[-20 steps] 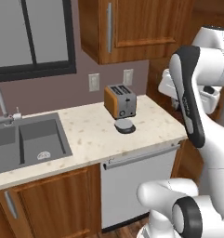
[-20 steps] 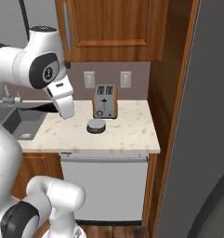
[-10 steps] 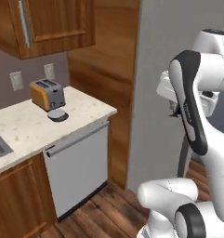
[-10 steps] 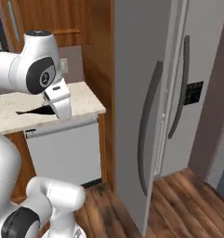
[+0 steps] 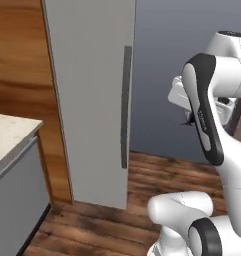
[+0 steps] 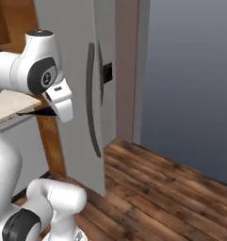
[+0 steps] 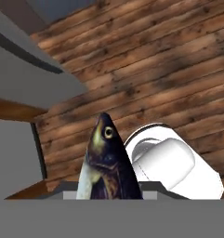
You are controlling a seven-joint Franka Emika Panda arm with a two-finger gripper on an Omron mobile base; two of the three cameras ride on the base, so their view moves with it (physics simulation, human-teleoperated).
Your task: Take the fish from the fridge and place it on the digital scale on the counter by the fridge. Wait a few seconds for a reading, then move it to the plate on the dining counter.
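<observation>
The fish (image 7: 107,163) points its dark head and round eye away from the hand, over the wooden floor, with my gripper (image 5: 188,121) shut on it. The hand hangs at chest height, right of the fridge (image 5: 89,95) in the left base view and left of the fridge (image 6: 70,61) in the right base view. The fridge's left door is open, and its long dark handle (image 6: 90,96) is in view. A corner of the counter (image 5: 7,131) by the fridge shows at the left edge. The digital scale, the plate and the dining counter are out of view.
Wooden plank floor (image 6: 166,188) stretches in front of the fridge and to its right. A plain blue-grey wall (image 6: 190,80) closes the far right. A grey appliance front (image 5: 14,200) sits under the counter corner.
The base has turned right, so both base views have swung from the sink, toaster and scale to the fridge and open floor. The arm's pose and its hold on the fish look unchanged.
</observation>
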